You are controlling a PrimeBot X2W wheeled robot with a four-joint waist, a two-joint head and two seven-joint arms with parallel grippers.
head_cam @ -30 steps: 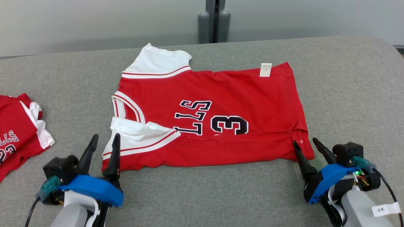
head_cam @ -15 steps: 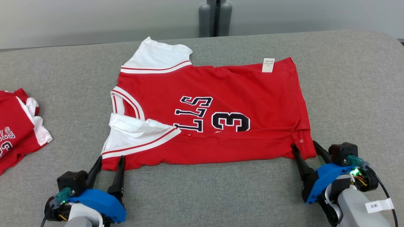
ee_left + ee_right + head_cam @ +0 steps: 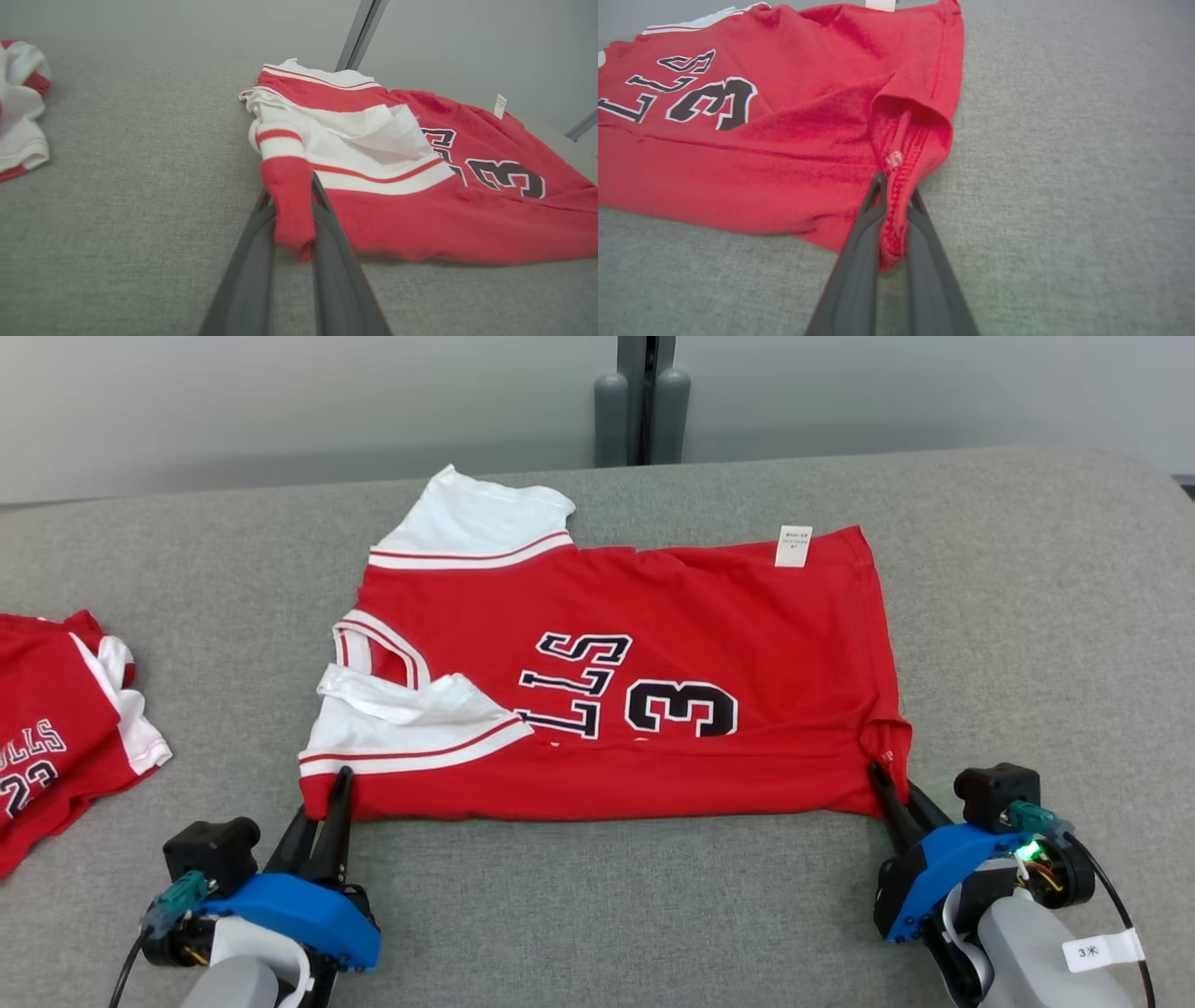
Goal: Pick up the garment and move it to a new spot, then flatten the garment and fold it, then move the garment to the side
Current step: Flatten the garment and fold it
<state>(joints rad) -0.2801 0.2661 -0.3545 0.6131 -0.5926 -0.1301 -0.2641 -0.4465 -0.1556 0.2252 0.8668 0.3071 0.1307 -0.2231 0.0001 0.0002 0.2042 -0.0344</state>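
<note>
Folding step, by judgement: red garment (image 3: 653, 663) lies flat at mid counter (image 3: 607, 915), collar end to the left, hem end to the right. A strip along its near edge appears to be turned over, cutting off the lower part of the lettering and the numeral.

- Left pincer (image 3: 329, 793): pressed together on the near collar-end corner. The left wrist view shows red cloth pinched between the two fingers.
- Right pincer (image 3: 892, 782): pressed together on the near hem corner. The right wrist view shows the stitched hem nipped between the fingers and raised slightly off the surface.
- Next move, estimated: open both pincers and let go of the corners, leaving the garment flat with its near strip still turned over. The loose white sleeve (image 3: 411, 719) may drag or bunch.
- White label (image 3: 792, 544): at the far hem corner, lying flat.
- Second garment (image 3: 56, 709): red and white, bunched at the left side, well apart from the first.
- Surface: grey woven covering, rounded far-right corner.
- Room: pale grey wall (image 3: 280, 401) behind, and a dark upright post (image 3: 642, 401) with two rounded grey caps just beyond the far edge.
</note>
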